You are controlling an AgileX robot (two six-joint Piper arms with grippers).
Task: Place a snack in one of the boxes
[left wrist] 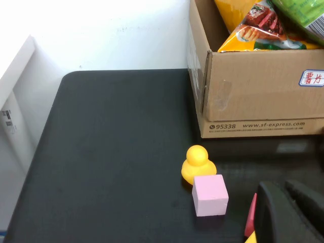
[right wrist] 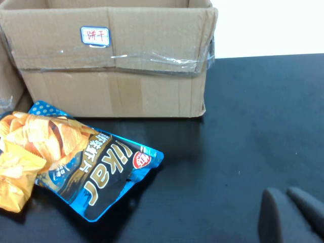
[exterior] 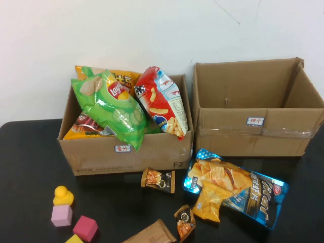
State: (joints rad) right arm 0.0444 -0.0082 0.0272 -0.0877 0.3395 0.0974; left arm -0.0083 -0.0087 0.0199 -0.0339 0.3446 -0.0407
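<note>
Snack bag (exterior: 238,190), the blue chip pack, lies on your black table (exterior: 30,152) at 6 o'clock from the empty right box (exterior: 255,109), just beside it. Left gripper (left wrist: 288,212) hovers near the pink cube (left wrist: 209,194); right gripper (right wrist: 291,215) hangs over bare table. Neither is spread.

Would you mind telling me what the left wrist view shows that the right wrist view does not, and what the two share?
Only the left wrist view shows the yellow duck, the pink cube touching it, and the full box with snack bags inside. Only the right wrist view shows the taped box and the blue chip bag lying on the table before it. Both share the black table, and each shows its own arm's hand low in the picture: the left hand and the right hand.
</note>
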